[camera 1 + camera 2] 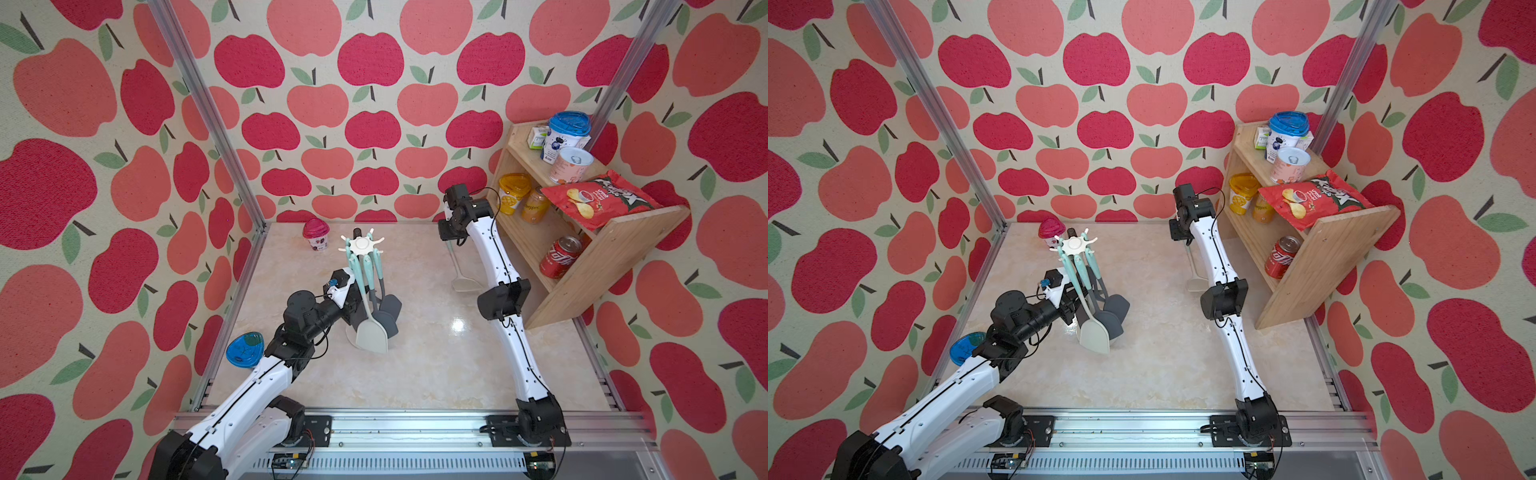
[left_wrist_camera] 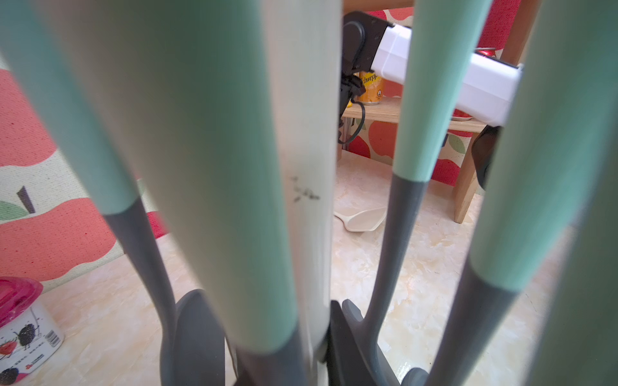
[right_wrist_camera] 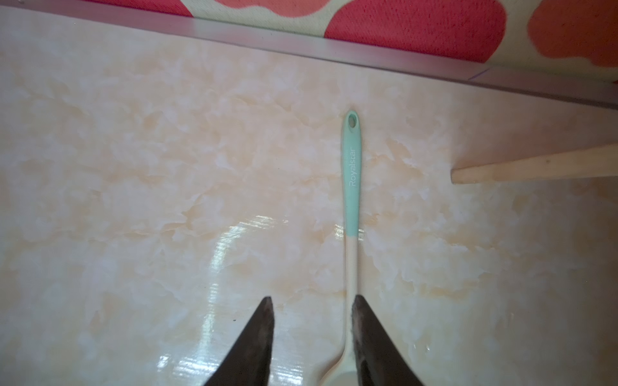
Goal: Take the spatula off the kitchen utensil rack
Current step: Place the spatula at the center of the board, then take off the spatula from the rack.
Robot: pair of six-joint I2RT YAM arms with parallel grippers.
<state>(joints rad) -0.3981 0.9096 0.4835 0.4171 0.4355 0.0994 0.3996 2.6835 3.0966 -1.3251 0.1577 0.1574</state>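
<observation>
- Your left gripper (image 1: 352, 305) sits against the kitchen utensil rack (image 1: 360, 245), well up its pole (image 2: 301, 167), near the table's left edge.
- Its jaws are hidden behind the hanging utensils (image 1: 380, 309) in both top views and only one dark finger shows in the left wrist view, beside the pole. Can't tell if they're clamped on the pole or just beside it.
- The rack is upright. Several teal-handled utensils hang from it, one cream-headed and the rest grey.
- If you are clamped there, open fully first, then back out the way the arm points. That way the rack won't tip or set the handles swinging.
- The spatula (image 3: 351, 187) is off the rack, flat on the table (image 1: 436, 374) toward the far right corner. Its handle end points at the far edge and its cream head at the near edge.
- Your right gripper (image 3: 312, 298) hangs over the spatula's neck, jaws apart, nothing between them. One finger (image 3: 368, 334) lines up with the neck but is well above it, not touching.
- My read: removal is done, and the step in hand is release and clear.
- Lift the right arm straight up before any sideways move, so that finger stays clear of the spatula.
- Then retreat toward the near edge. The wooden shelf (image 1: 602, 266) stands along the right edge and your elbow is near its front corner, so don't swing right.
</observation>
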